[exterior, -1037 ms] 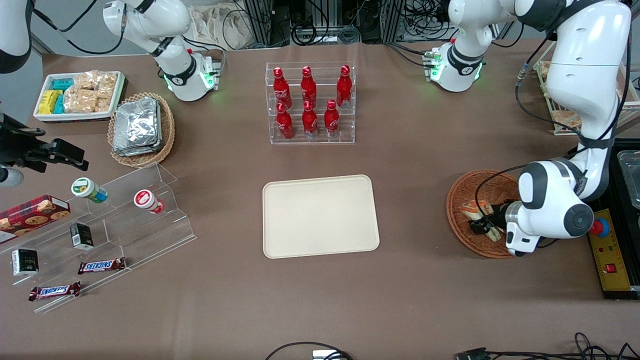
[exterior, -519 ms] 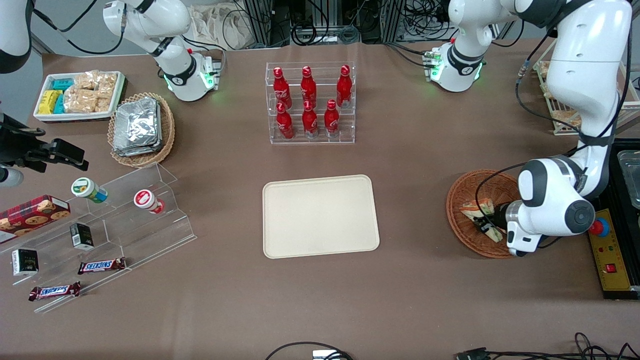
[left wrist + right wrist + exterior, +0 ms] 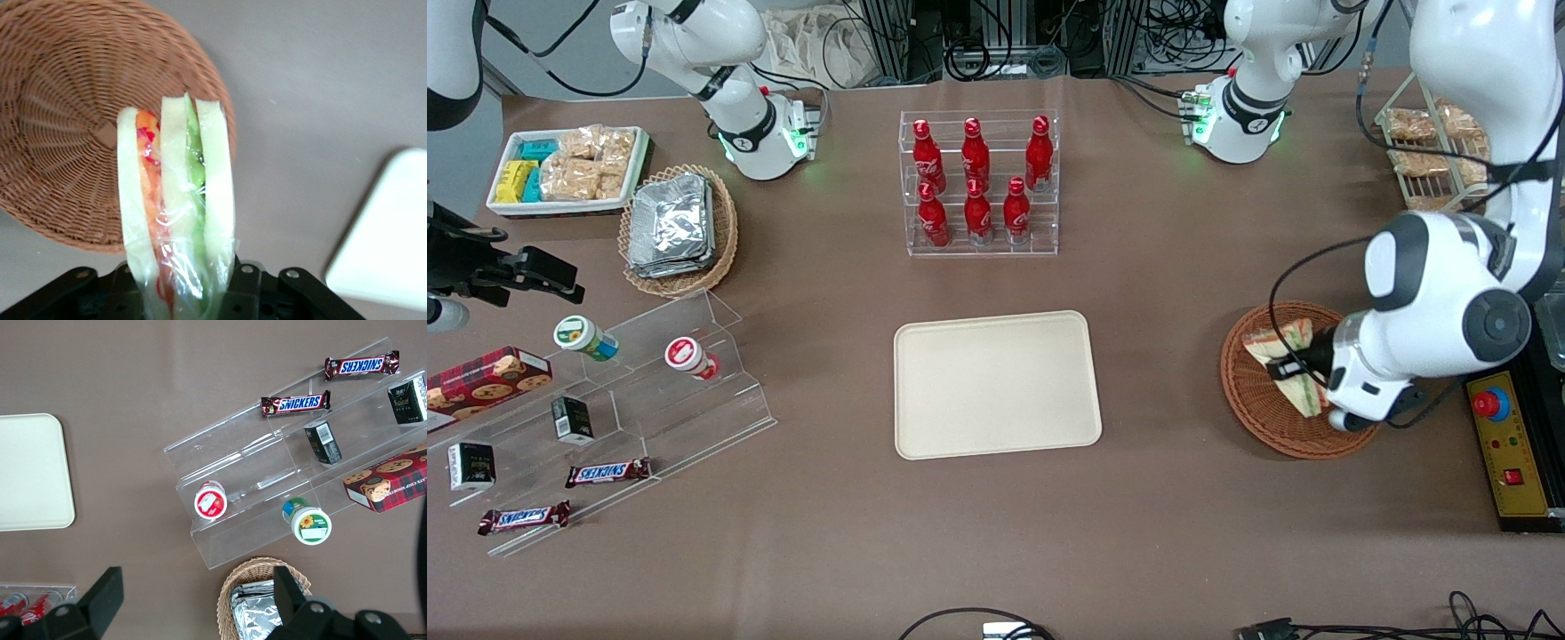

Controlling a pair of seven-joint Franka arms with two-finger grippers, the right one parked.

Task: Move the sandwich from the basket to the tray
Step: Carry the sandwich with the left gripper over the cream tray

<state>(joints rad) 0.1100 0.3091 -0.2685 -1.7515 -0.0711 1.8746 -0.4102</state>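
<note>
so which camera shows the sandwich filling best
The left wrist view: the sandwich fills it edge-on, red, orange and green layers clear, gripped by the tool above the basket. The front view shows it small, partly hidden by the arm. The right wrist view misses it.

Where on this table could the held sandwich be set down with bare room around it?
The tray is bare, with open tabletop between it and the basket. The hand holds the sandwich above the basket. The clear shelf with snacks is crowded.
</note>
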